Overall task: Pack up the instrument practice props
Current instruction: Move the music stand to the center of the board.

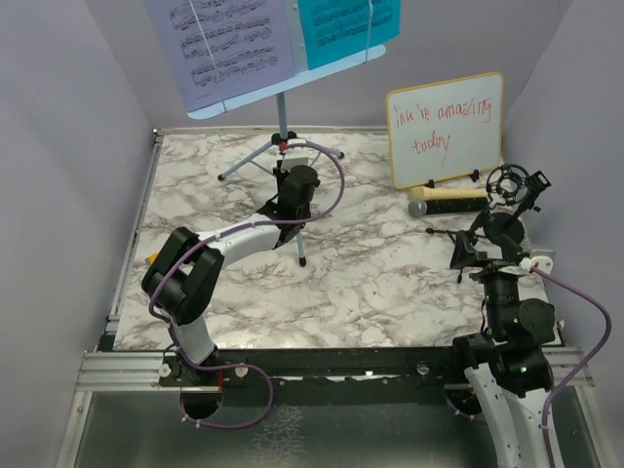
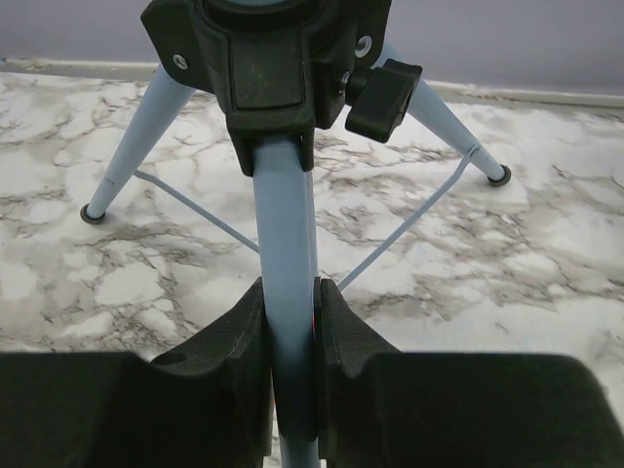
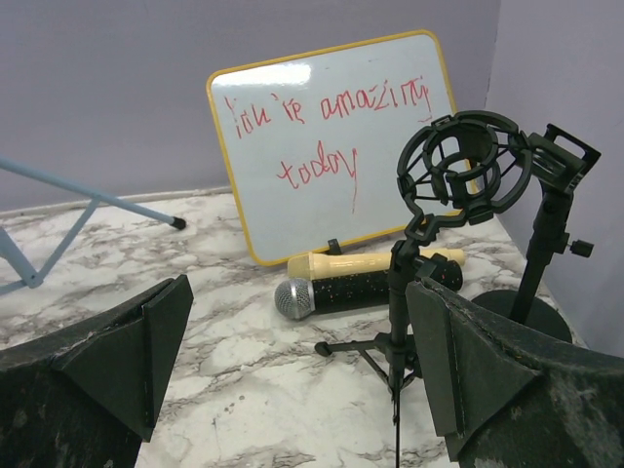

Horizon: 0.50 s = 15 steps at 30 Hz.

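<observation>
Light-blue music rack [image 1: 282, 115] stands upright on 3 splayed legs [image 1: 300, 249].

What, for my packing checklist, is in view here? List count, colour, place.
music stand: 1, light blue, far centre of table
printed music sheet: 1, pale purple, rack's left half
cyan sheet: 1, cyan, rack's right half
whiteboard: 1, red writing, leaning at far right
cream microphone: 1, cream, lying before whiteboard
black microphone: 1, silver grille, beside cream one
shock mount on tripod: 1, black, right side
round-base clip pole: 1, black, right edge
table: 1, marbled white-grey, under everything
left gripper: 1, black, shut on music stand's near leg
right gripper: 1, black, open, facing microphones
</observation>
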### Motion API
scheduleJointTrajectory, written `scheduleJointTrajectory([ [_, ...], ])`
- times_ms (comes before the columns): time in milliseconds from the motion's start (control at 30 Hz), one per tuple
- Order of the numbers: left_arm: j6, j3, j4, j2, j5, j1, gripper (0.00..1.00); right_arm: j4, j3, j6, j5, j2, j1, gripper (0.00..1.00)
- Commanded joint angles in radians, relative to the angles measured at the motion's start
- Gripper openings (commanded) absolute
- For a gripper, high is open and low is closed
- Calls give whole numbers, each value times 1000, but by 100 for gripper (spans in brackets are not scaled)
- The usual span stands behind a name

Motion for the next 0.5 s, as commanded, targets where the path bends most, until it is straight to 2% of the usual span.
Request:
scheduleJointTrajectory([
  [0,68,-16,-16,-54,75,-101,3,7,-2,-18,27,-92,13,100],
  [467,-146,-26,-154,-85,115,-228,0,4,-3,-27,31,-91,19,100],
])
